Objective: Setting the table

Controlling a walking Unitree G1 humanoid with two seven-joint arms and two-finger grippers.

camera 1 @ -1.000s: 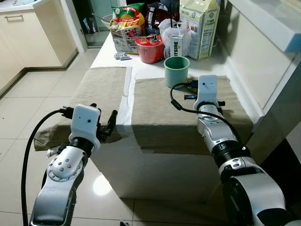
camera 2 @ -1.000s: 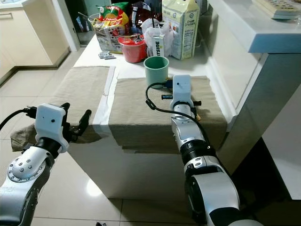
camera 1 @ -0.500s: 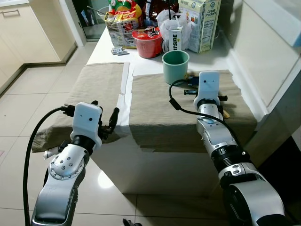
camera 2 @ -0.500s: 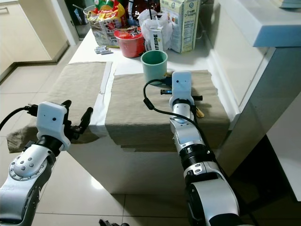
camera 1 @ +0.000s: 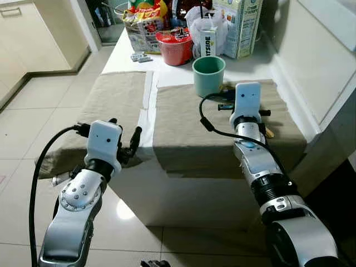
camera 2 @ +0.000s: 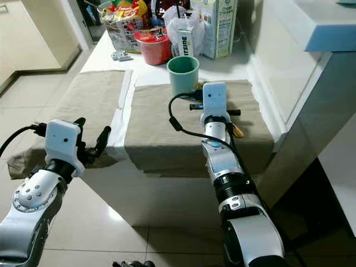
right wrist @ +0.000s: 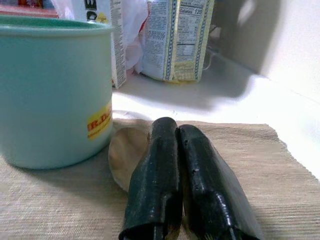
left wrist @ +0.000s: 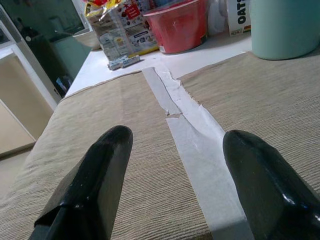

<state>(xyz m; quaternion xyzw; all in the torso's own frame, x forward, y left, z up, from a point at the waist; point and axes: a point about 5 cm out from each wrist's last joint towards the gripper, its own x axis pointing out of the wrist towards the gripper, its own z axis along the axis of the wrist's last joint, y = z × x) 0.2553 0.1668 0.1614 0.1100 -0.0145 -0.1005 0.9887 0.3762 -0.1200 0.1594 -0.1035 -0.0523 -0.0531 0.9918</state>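
At frame centre, I see the right gripper [right wrist: 172, 150], fingers pressed together, gripping a pale wooden spoon [right wrist: 125, 155] beside the mint-green ceramic mug [camera 1: 208, 75] on the beige woven placemat [camera 1: 183, 125]. Lower left, the left gripper [left wrist: 175, 170] spreads wide over the white worktop [camera 1: 146, 119] edge.

A cup [camera 1: 208, 75] stands on the right placemat [camera 1: 222, 130], groceries [camera 1: 189, 28] behind.

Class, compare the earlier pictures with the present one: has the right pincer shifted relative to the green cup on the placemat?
Yes. The right pincer sits shut beside the green cup on the right placemat, a little higher than before; the camera moved too.
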